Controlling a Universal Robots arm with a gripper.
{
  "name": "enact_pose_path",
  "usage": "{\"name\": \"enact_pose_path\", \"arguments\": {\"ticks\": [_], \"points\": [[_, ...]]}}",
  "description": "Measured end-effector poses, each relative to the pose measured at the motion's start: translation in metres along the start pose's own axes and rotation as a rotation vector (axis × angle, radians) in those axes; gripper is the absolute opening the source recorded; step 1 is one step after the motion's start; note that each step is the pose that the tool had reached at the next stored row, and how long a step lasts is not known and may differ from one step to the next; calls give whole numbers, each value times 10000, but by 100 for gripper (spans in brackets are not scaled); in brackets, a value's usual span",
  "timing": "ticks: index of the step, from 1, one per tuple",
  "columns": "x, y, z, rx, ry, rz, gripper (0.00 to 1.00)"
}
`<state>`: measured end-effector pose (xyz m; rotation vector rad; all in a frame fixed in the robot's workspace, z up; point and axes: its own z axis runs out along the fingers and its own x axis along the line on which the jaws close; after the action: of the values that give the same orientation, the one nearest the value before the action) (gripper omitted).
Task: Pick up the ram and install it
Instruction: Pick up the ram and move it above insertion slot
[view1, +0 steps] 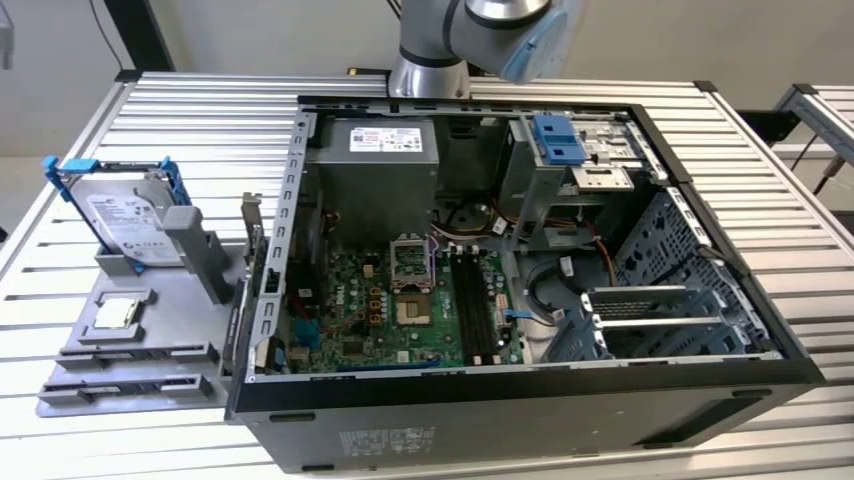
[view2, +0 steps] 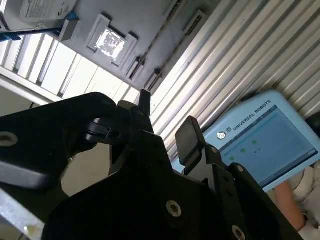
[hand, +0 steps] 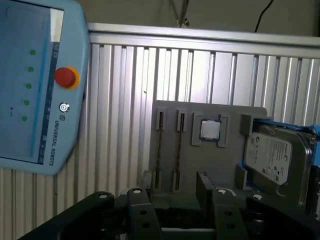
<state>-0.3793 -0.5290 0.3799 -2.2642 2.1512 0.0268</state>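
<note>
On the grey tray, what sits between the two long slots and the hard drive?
The small square chip, in its own pocket, clear of the hard drive; the first wrist view shows it.

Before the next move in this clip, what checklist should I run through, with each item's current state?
1. Gripper empty: ok, open, nothing between its fingers.
2. Ram located: cannot tell; the gray tray's two long holders show just thin dark lines.
3. Computer case open over the motherboard slots: ok.
4. Slots free: ok.
5. Hard drive and square chip seated on tray: ok.
6. Space near gripper free: not ok, a teach pendant shows close in both wrist views.
</note>
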Motion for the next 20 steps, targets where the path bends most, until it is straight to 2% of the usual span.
{"name": "enact_pose_path", "arguments": {"ticks": [1,5,9,20], "points": [[1,-1,-1,2,-68,1,100],[1,-1,1,2,-71,0,100],[3,-2,21,-1,-11,-2,100],[7,-3,212,0,-26,-1,100]]}}
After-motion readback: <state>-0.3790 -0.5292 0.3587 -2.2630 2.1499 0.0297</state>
